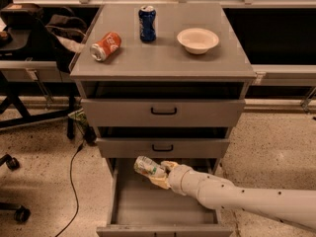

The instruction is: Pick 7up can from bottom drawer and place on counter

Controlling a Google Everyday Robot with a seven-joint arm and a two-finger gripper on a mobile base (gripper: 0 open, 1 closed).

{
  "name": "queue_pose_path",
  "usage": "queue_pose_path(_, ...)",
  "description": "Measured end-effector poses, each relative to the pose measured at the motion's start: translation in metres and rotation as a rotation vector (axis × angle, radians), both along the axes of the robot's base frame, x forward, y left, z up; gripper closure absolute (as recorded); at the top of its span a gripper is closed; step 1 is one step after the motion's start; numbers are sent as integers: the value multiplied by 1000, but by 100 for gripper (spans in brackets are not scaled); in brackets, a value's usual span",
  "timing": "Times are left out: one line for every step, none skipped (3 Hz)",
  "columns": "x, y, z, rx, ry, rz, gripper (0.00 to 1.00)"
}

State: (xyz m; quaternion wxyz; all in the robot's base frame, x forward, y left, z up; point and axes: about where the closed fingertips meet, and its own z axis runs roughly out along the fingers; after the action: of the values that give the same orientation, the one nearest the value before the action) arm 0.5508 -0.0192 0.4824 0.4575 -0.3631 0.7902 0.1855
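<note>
The bottom drawer is pulled out, its plain grey floor showing. My gripper reaches in from the lower right on a white arm and is shut on the 7up can, a pale can with green markings. The can lies tilted on its side, held above the drawer floor near the drawer's back. The counter is the grey top of the cabinet, well above the gripper.
On the counter lie an orange can on its side, an upright dark blue can and a white bowl. Two upper drawers with black handles are partly open. A chair and bags stand left; a cable runs over the floor.
</note>
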Motion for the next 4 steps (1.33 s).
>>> queue_pose_path(-3,0,17,15,-34,-15,100)
queue_pose_path(-10,1,49,35,-87,-16,100)
queue_pose_path(-12,2,83,46,-140,-13,100)
queue_pose_path(-12,5,116,57,-194,-6,100)
